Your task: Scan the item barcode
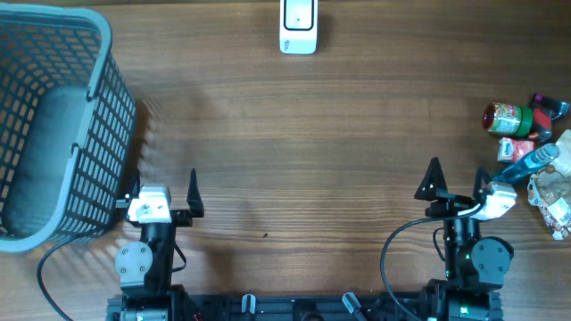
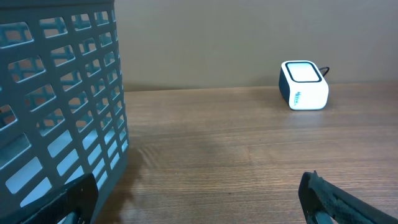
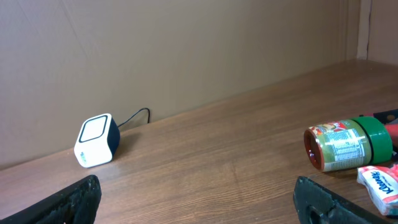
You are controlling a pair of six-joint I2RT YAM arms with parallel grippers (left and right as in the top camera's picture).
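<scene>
While both arms sit along the bottom edge of the overhead view, neither holds anything. The left end effector (image 1: 165, 181), at lower left, has its 2 fingers spread wide apart over bare wood. The right end effector (image 1: 459, 174), at lower right, is spread just as wide and is also empty. In each wrist view the dark fingers (image 2: 336, 200) show only at the 2 bottom corners, with open tabletop (image 1: 294, 152) between them.

The items to be scanned lie in a loose cluster at the right edge of the overhead frame, up and to the right of the right end effector and apart from it. At the top of the cluster a jar (image 1: 505, 118) with a green lid lies on its side, its printed label showing. The right wrist view has it at centre right, lid pointing right. Just below it is a red and white packet (image 1: 517, 148), then a blue bottle (image 1: 535, 161) lying slantwise, and a crinkly wrapped pack (image 1: 555, 192) at the far right edge. What lies behind the jar I cannot make out.

The barcode scanner (image 1: 298, 27), a small white block with a dark side, stands at top centre of the overhead frame, well apart from the items and from both arms. A thin cable (image 3: 134, 116) runs from it toward the wall. A grey slotted basket (image 1: 98, 36) fills the upper left, its near wall just beside the left end effector
</scene>
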